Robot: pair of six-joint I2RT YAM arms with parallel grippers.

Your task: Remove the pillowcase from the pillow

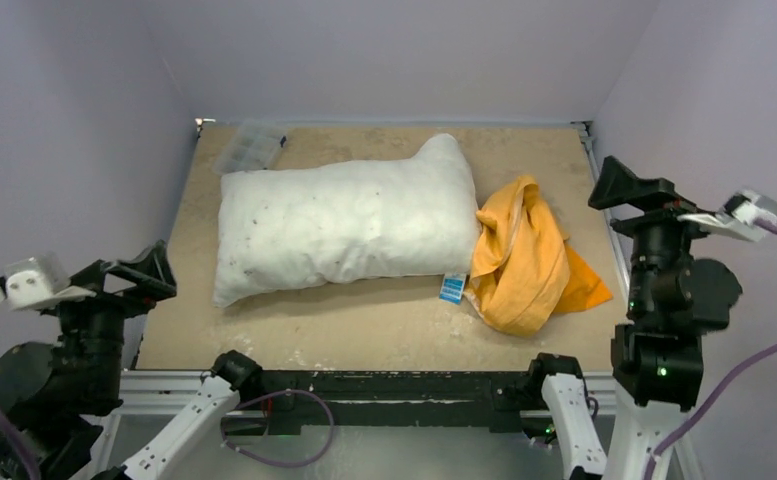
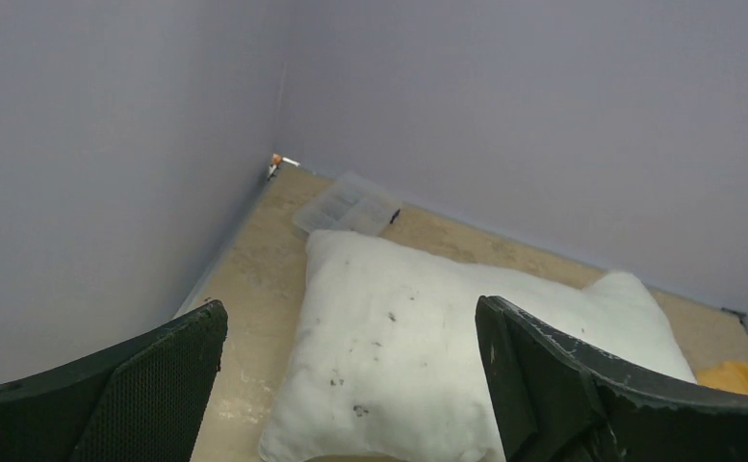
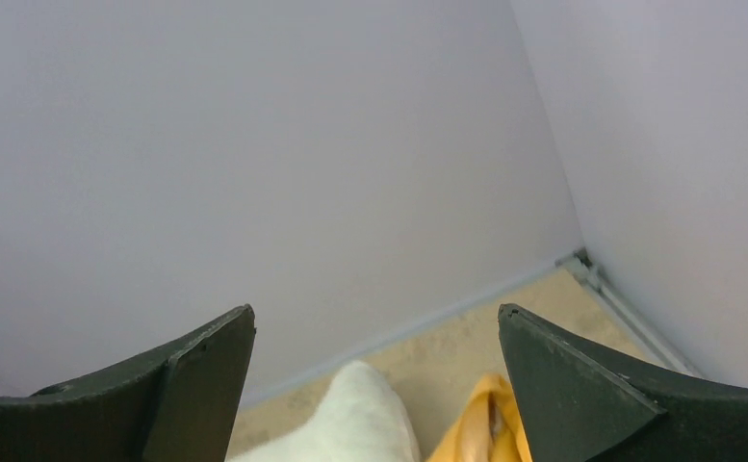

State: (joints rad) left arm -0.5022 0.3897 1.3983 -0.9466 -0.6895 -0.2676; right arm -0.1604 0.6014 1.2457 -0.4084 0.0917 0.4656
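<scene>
Left tool, right tool agape at table edges; pillowcase beside pillow.

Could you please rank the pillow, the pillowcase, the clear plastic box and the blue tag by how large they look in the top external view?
1. pillow
2. pillowcase, crumpled in a heap
3. clear plastic box
4. blue tag

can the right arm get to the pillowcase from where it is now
Probably yes: the pillowcase lies uncovered on the table near the right gripper, which is open, with nothing between them.
</scene>
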